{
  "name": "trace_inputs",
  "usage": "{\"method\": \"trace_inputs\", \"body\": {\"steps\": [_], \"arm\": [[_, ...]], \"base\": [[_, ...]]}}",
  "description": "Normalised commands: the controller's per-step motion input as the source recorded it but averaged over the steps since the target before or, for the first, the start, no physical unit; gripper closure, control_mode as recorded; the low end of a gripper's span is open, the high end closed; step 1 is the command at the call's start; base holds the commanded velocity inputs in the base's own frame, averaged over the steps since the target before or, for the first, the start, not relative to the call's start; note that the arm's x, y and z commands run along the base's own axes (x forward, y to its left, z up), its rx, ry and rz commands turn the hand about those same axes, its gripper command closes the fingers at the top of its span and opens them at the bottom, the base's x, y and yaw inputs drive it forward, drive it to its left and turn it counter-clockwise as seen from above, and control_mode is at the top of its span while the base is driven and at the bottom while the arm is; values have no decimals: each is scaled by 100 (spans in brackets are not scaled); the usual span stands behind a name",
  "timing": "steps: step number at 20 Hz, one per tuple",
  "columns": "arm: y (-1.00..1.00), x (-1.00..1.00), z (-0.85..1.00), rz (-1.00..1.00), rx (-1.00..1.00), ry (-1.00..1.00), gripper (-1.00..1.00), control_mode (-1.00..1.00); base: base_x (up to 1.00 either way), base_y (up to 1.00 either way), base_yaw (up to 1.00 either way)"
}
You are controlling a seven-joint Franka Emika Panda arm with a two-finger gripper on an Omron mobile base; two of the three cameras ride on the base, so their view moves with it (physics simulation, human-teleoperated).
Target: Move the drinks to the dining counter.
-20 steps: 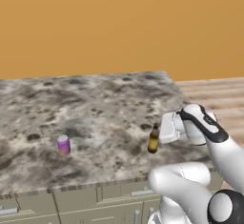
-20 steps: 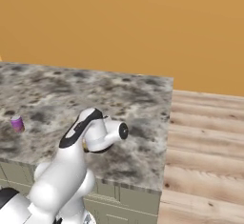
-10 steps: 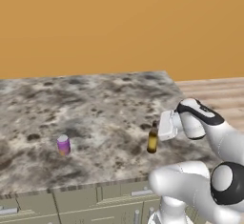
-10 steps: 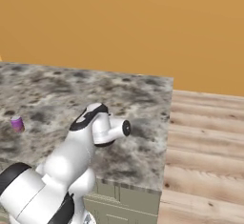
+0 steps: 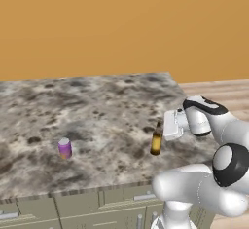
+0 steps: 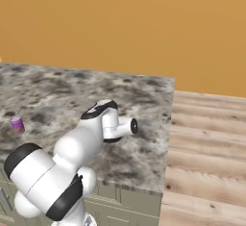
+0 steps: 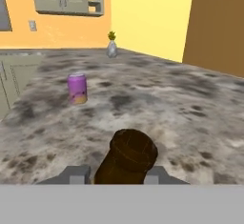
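The brown glass bottle [image 5: 156, 139] stood tilted near the table's [image 5: 87, 106] right front edge, the purple can [image 5: 64, 148] well apart. The claw [image 7: 114, 176] flanked its neck; grip uncertain. Glass looked slippery, top-heavy, fragile: best held at the body.

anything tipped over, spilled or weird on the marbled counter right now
One thing stands out. The slim brown glass bottle is tilted near the edge of the grey-brown marbled counter, with the tool just at its neck. The purple-pink can is upright, and the small grey vase sits upright at the far end. No spills.
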Motion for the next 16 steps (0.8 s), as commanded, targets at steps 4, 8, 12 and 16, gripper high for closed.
{"method": "trace_inputs", "body": {"steps": [4, 8, 12, 16], "arm": [[0, -14, -17, 5, 0, -19, 100, -100], [1, -9, -17, 5, 0, -20, 100, -100], [10, -14, -19, 5, 0, -21, 100, -100], [57, -18, -26, 2, -4, -18, 100, -100]], "base": [[0, 0, 0], [0, 0, 0], [0, 0, 0], [0, 0, 0]]}}
